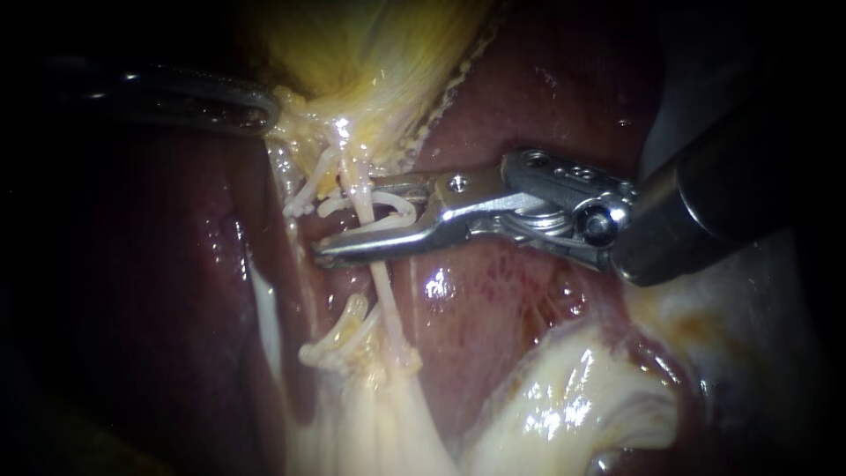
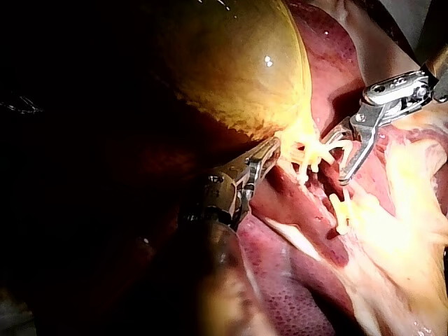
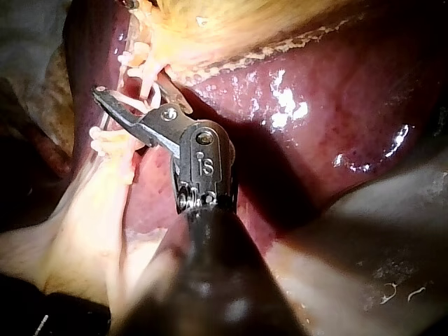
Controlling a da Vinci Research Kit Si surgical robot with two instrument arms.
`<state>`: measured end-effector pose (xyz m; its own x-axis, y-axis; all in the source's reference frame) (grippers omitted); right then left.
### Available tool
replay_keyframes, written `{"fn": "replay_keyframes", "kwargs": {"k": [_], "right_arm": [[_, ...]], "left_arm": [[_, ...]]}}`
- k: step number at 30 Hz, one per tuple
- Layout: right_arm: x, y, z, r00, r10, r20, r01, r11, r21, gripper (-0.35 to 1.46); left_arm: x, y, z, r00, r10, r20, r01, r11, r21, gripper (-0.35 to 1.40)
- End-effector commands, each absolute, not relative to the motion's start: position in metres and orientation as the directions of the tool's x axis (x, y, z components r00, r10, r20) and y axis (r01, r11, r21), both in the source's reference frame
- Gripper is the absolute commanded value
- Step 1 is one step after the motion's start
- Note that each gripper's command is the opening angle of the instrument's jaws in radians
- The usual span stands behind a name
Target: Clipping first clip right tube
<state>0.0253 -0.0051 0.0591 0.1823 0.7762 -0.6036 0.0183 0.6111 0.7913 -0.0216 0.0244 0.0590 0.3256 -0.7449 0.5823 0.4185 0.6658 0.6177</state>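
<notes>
The hand of my right instrument (image 1: 348, 220) is wide open, with a clear gap between its two jaws. The right tube (image 1: 385, 295) runs across that gap, right inside the hand. A white curved bit inside the hand looks like the clip (image 1: 392, 204). The hand of my left instrument (image 1: 269, 110), off past the tips of the open hand, is closed on the thin end of the gallbladder (image 1: 370, 44). I think that pull makes the tube stand straight.

To do this well, I think both jaw tips should reach past the tube, so the clip goes all the way round it. Only this tube should be inside, not the thin pale strings just beside it. The hand should sit square across the tube and squeeze slowly, and not poke the liver (image 1: 546, 79) under it.

I cannot see the back of the tube. I cannot tell if the lower tip is free of the strings beside it. My left instrument is mostly lost in the dark
</notes>
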Motion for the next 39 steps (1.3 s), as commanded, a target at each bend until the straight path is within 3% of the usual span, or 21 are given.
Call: {"fn": "replay_keyframes", "kwargs": {"k": [1,12,23,39], "right_arm": [[0.0253,-0.0052,0.0591,0.183,0.776,-0.603,0.019,0.611,0.792,0.5],[0.0244,-0.0082,0.0593,0.198,0.762,-0.617,0.045,0.621,0.782,0.48],[0.0237,-0.0132,0.0601,0.261,0.772,-0.579,0.118,0.57,0.813,0.47],[0.0234,-0.0151,0.0608,0.27,0.761,-0.589,0.13,0.578,0.806,0.42]], "left_arm": [[-0.0215,0.0244,0.059,0.326,-0.745,0.583,0.419,0.666,0.617,-0.35],[-0.0215,0.0244,0.059,0.326,-0.744,0.583,0.419,0.666,0.617,-0.35],[-0.0214,0.0243,0.059,0.326,-0.744,0.583,0.418,0.667,0.617,-0.35],[-0.0213,0.0243,0.059,0.326,-0.744,0.583,0.418,0.667,0.617,-0.35]]}}
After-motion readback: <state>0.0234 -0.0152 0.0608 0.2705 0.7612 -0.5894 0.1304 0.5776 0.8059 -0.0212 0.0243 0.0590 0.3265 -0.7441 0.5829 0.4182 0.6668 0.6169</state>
